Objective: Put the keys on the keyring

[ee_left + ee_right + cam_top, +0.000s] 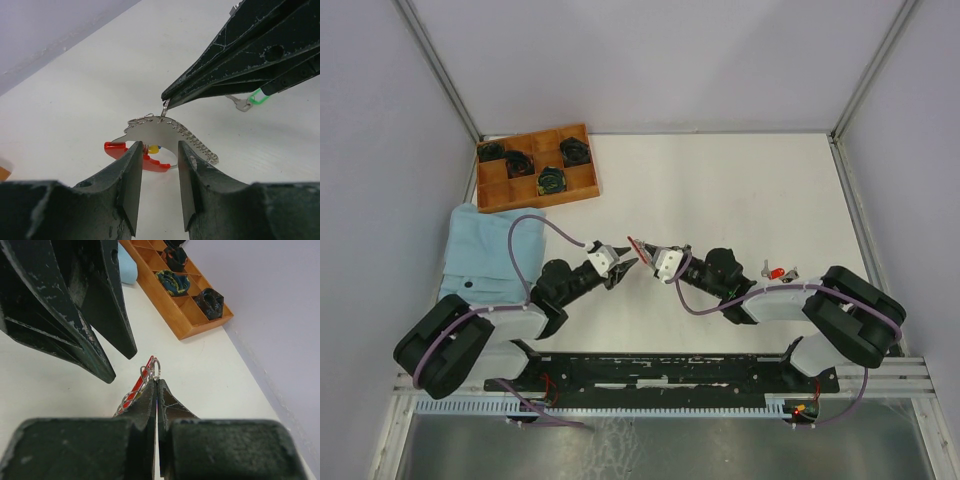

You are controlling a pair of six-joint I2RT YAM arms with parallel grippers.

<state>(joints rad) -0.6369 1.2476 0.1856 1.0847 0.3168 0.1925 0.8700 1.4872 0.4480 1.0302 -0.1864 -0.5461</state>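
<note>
The keyring (155, 131) hangs a little way from the wooden tray (582, 182), on the side near the arms. The right gripper (166, 100) is pressed tight on its small top ring. The left gripper (159, 146) has its fingers spread, both still short of the keyring's silver piece. A green key (250, 100) and a red key (776, 272) lie on the table, farther from the tray. A blue cloth (480, 250) lies just beside the tray.
</note>
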